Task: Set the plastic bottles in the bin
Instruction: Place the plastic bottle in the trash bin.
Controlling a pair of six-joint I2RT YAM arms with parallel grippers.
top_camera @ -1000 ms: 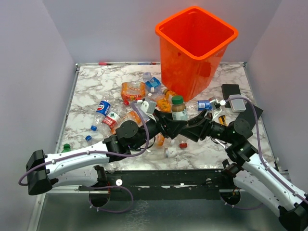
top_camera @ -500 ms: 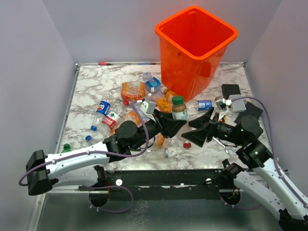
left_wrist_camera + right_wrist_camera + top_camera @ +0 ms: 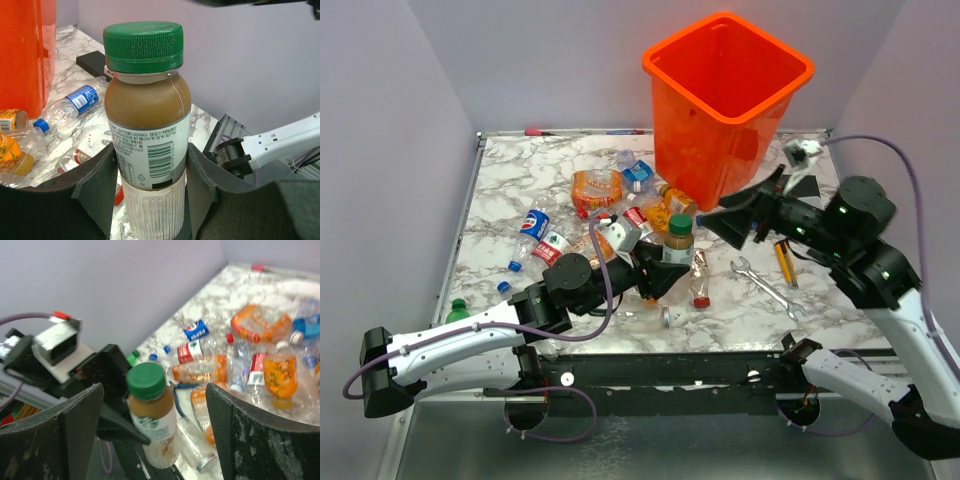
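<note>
Bin (image 3: 705, 150): tall, orange, slightly right of centre at the back on the surface (image 3: 510, 170), rim well above everything else. I can't see anything in it from above.
Right tool (image 3: 725, 218): raised just in front of the bin's near wall, fingers spread wide, nothing between them.
Left tool (image 3: 670, 268): clamped on the green-capped brown bottle (image 3: 147, 115), upright, in the air well above the loose bottles (image 3: 610, 215).
The grip sits on the label, above the ribbed base. The bottle looks empty, so I judge it light.

Plan for the carry:
- stay high to keep clear of the pile
- keep the bottle vertical, no fast wrist swings
- the right arm sits in the direct line to the bin, so pull it right or route left of it
- get above the rim before moving in, and release over the middle of the opening

Wrench (image 3: 765, 285) stays put.
</note>
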